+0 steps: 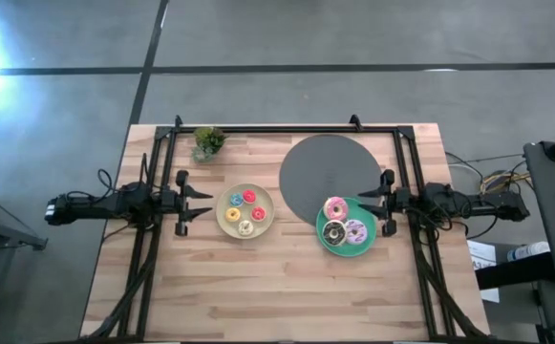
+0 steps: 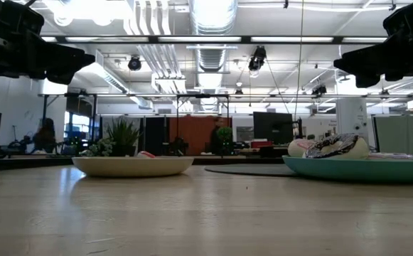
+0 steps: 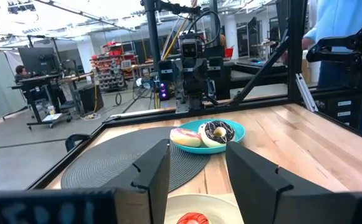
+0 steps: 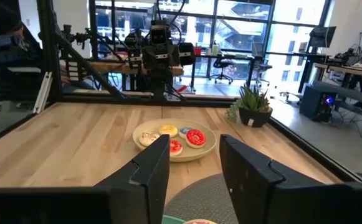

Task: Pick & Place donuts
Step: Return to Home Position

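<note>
A cream plate holds several mini donuts, among them a red one, a yellow one and a blue one. A teal plate carries the pink donut, the chocolate donut and the lilac sprinkled donut. My left gripper hovers open just left of the cream plate and faces it. My right gripper hovers open just right of the teal plate. Both grippers hang well above the table in the low view and touch nothing.
A round dark grey mat lies behind the teal plate and partly under it. A small potted plant stands near the far left corner. A black frame rail runs along the far edge. Bare wood spreads along the near side.
</note>
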`<action>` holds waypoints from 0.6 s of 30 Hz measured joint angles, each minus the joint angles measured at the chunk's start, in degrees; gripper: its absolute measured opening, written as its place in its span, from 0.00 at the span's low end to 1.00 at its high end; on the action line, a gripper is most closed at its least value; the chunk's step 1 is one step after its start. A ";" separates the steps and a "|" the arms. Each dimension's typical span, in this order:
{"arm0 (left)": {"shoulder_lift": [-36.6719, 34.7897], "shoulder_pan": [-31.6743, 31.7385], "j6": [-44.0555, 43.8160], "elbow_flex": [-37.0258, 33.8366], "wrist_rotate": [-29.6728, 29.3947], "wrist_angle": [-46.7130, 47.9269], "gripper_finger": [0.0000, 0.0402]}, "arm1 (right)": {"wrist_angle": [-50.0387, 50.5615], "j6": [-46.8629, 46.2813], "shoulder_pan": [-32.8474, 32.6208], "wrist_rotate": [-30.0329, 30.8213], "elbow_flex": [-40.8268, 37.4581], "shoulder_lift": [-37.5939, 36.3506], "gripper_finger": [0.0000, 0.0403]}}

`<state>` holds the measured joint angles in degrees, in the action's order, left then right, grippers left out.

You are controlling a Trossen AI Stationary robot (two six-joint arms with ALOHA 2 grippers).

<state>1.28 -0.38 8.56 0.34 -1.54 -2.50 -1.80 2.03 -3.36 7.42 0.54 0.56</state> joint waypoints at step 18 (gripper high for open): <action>0.00 0.02 0.00 0.00 -0.02 0.00 0.33 | 0.00 -0.07 0.00 0.00 0.00 0.00 0.33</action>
<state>1.28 -0.36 8.56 0.34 -1.56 -2.50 -1.80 1.96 -3.36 7.42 0.54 0.56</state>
